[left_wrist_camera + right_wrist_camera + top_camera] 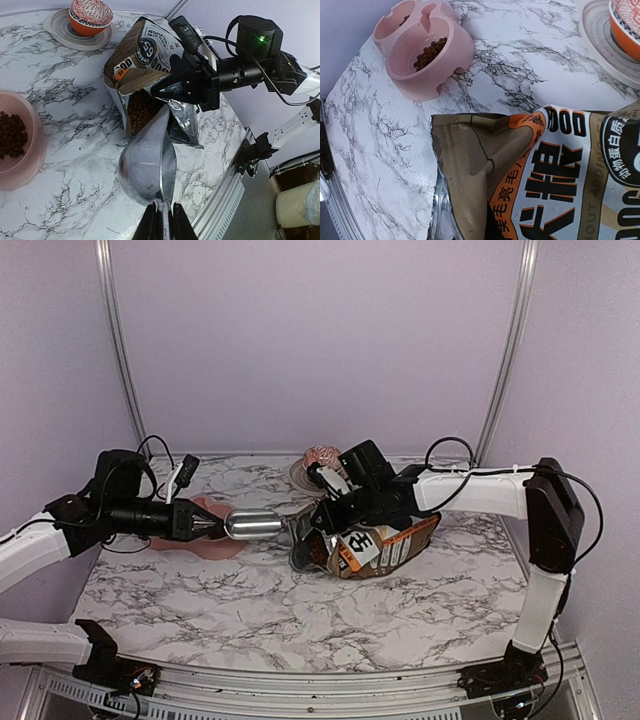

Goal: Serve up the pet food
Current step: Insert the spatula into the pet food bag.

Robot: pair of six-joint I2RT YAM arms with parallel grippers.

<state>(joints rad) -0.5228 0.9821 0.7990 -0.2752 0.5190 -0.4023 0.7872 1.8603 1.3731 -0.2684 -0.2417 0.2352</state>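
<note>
Dark brown pet food [141, 111] shows inside the open mouth of a printed bag [145, 50] lying on the marble table. More pet food [430, 52] lies in a pink double bowl [427, 70]. My left gripper [162, 220] is shut on the handle of a metal scoop [147, 162], which is turned on its side with its tip at the bag's mouth. In the top view the scoop [250, 523] hangs between the bowl [215, 545] and the bag [385, 545]. My right gripper [175, 90] is shut on the bag's upper lip and holds it open.
An orange bowl with a red-and-white patterned inside stands on a grey plate [62, 32] at the back of the table, behind the bag. The table's near edge and metal rail [225, 190] run close to the scoop on the right.
</note>
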